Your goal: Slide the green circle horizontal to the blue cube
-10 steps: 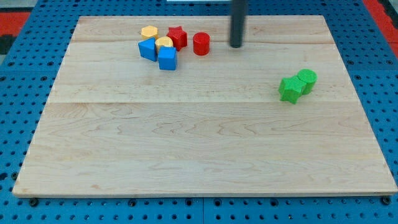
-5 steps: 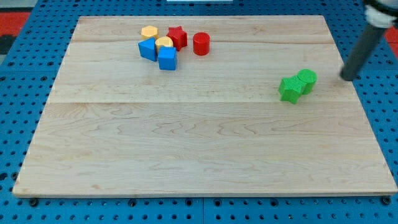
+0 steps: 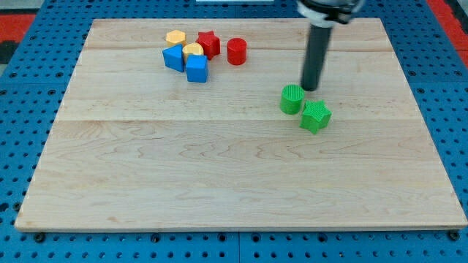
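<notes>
The green circle point(image 3: 292, 98) stands on the wooden board right of centre. My tip point(image 3: 311, 88) is just to its upper right, close beside it. A green star point(image 3: 316, 116) lies just to the circle's lower right. The blue cube point(image 3: 197, 69) sits in a cluster near the view's top left, well to the left of the circle and slightly higher. Another blue block point(image 3: 173, 57) is next to it.
The cluster also holds two yellow blocks point(image 3: 175, 37) point(image 3: 193, 50) and a red star point(image 3: 209, 44). A red cylinder point(image 3: 236, 52) stands just right of the cluster. The board point(image 3: 234, 175) lies on a blue pegboard surface.
My tip swung from the board's top to the right edge, then back left. The green circle and green star have shifted left; the circle now lies left of the star.
</notes>
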Robot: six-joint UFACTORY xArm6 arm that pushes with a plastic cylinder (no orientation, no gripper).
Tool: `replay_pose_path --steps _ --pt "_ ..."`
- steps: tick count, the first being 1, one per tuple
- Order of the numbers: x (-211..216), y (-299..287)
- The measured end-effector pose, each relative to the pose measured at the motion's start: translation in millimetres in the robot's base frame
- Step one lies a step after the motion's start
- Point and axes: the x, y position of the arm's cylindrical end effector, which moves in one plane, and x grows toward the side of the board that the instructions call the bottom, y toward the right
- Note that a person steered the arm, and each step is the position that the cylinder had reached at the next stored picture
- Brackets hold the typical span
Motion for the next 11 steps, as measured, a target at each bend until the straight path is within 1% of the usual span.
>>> replay_pose_path --steps 1,2,3,4,5,6,7,8,9,10,11 --pt "25.9 45.9" --pt "47.7 12.8" --pt "47.9 -46.8" --pt "36.7 -45.0" --pt "36.7 -45.0" --pt "23.5 -72.0" --pt "-25.2 -100.1" --pt "-31.1 -110.9" --pt "-2.5 -102.8" --pt "3.2 -128.1" --pt "-13.8 -139.4"
